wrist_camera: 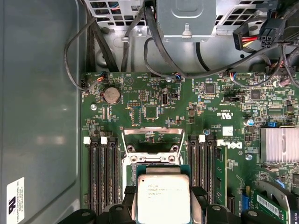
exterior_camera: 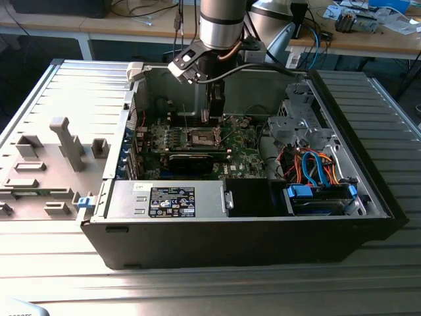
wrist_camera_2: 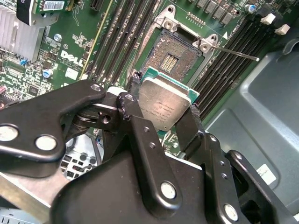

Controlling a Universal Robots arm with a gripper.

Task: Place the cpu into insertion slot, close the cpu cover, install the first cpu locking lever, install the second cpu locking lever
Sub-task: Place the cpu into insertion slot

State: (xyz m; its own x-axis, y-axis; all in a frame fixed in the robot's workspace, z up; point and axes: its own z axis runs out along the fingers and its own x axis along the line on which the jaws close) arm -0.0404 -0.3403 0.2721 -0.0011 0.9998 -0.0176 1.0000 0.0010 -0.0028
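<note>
The claw (wrist_camera_2: 164, 104) is closed on the chip (wrist_camera_2: 159, 109) (silver top showing), held above the open socket (wrist_camera_2: 174, 53)

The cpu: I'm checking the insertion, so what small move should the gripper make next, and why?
Probably ease the cpu toward the insertion slot: the gripper holds it apart from the bare, empty socket, and the cpu cover is swung open.

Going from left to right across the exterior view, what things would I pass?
Grey panel with raised blocks, insertion slot on the green board, silver drive cage. The gripper, shut on the cpu, overlaps the slot, so I skip it.
</note>
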